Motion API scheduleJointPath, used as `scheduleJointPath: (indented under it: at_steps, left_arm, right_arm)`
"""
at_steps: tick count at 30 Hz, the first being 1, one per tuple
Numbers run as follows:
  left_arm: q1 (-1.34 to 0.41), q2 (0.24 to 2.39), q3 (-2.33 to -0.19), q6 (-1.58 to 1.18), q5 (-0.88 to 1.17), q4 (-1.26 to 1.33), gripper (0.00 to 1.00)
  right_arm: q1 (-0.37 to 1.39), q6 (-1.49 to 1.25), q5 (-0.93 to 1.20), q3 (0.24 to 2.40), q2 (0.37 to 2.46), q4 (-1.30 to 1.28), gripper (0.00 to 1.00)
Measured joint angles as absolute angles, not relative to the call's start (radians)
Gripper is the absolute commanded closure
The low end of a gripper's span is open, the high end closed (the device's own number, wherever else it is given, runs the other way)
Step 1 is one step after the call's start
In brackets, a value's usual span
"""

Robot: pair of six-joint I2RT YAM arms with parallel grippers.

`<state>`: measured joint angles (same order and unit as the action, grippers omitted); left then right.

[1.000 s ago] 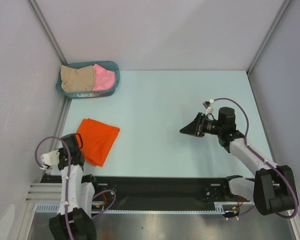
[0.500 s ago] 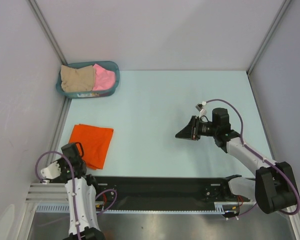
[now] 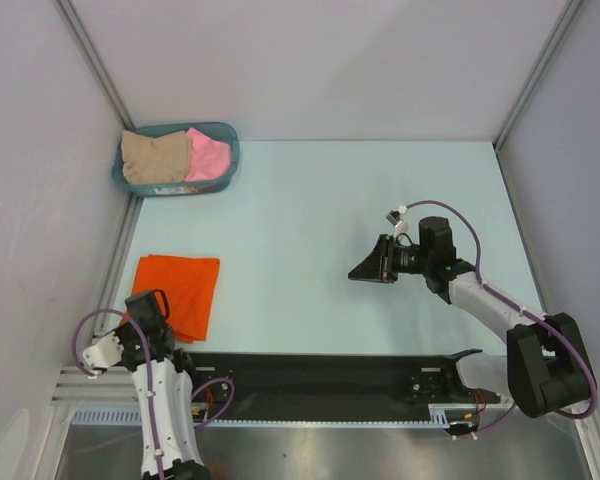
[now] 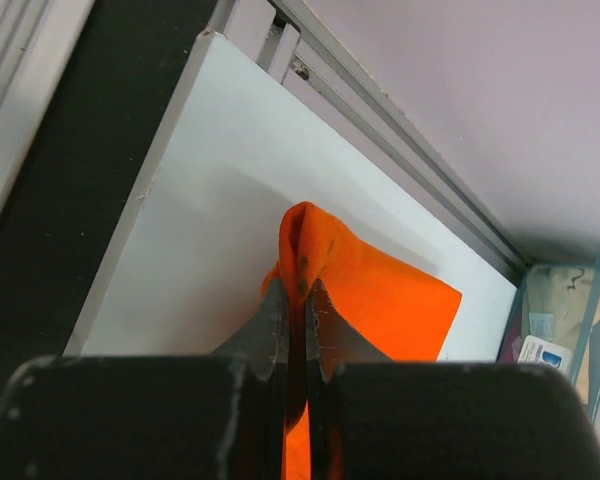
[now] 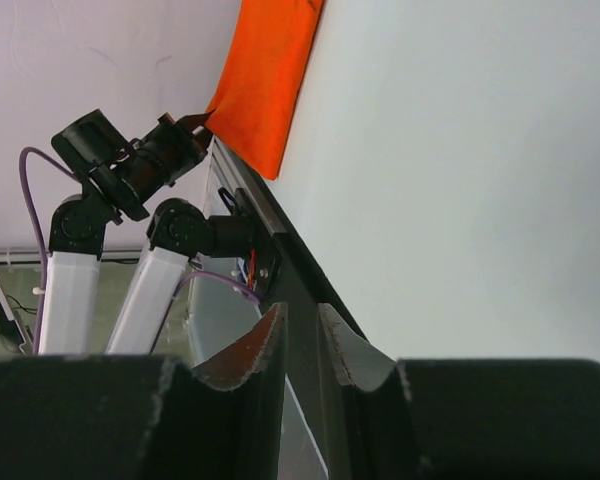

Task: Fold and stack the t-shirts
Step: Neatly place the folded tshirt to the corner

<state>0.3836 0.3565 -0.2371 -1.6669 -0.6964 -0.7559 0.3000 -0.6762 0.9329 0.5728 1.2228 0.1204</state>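
From above, the bright orange folded cloth t-shirt [image 3: 177,290] lies at the table's 8 o'clock, the left claw [image 3: 168,322] at its near edge. The pink t-shirt [image 3: 208,155] and beige t-shirt [image 3: 152,157] sit in the teal plastic basket [image 3: 231,150] at 11 o'clock. The right claw [image 3: 358,272] hangs right of centre. In the left wrist view, the left claw [image 4: 298,300] is clamped on an orange fold. In the right wrist view, the right claw [image 5: 302,320] is drawn nearly together, holding nothing.
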Motion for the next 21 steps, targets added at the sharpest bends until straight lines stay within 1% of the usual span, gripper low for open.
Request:
scheduleJointPath:
  at_steps: [1,3,4,5,6,7,9,14,15,16,21]
  left_arm:
    - [0.384,0.351,-0.237,-1.67,-0.702,-0.766,0.95]
    - [0.385,0.342,-0.237,-1.674,-0.711,-0.777,0.78]
    - [0.385,0.339,-0.237,-1.674,-0.715,-0.781,0.58]
    - [0.386,0.339,-0.237,-1.672,-0.719,-0.784,0.44]
    - [0.387,0.34,-0.237,-1.67,-0.726,-0.788,0.32]
    - [0.389,0.342,-0.239,-1.662,-0.728,-0.788,0.18]
    - [0.39,0.359,-0.253,-1.635,-0.73,-0.787,0.13]
    - [0.392,0.495,-0.41,-1.54,-0.722,-0.783,0.11]
    - [0.392,0.508,-0.437,-1.525,-0.719,-0.778,0.07]
    - [0.389,0.518,-0.469,-1.507,-0.714,-0.773,0.06]
    - [0.353,0.512,-0.596,-1.455,-0.707,-0.782,0.07]
  right_arm:
    - [0.3,-0.676,0.933,0.573,1.226,0.12,0.76]
    - [0.3,-0.676,0.933,0.573,1.231,0.12,0.76]
    - [0.3,-0.675,0.933,0.573,1.233,0.12,0.76]
    - [0.3,-0.675,0.933,0.573,1.235,0.12,0.76]
    - [0.3,-0.675,0.933,0.573,1.236,0.12,0.76]
    - [0.3,-0.675,0.933,0.573,1.237,0.12,0.76]
    - [0.3,-0.675,0.933,0.573,1.238,0.12,0.76]
    - [0.3,-0.67,0.933,0.573,1.238,0.12,0.76]
    - [0.3,-0.669,0.933,0.573,1.238,0.12,0.76]
    - [0.3,-0.669,0.933,0.573,1.238,0.12,0.76]
    - [0.3,-0.669,0.932,0.584,1.238,0.113,0.76]
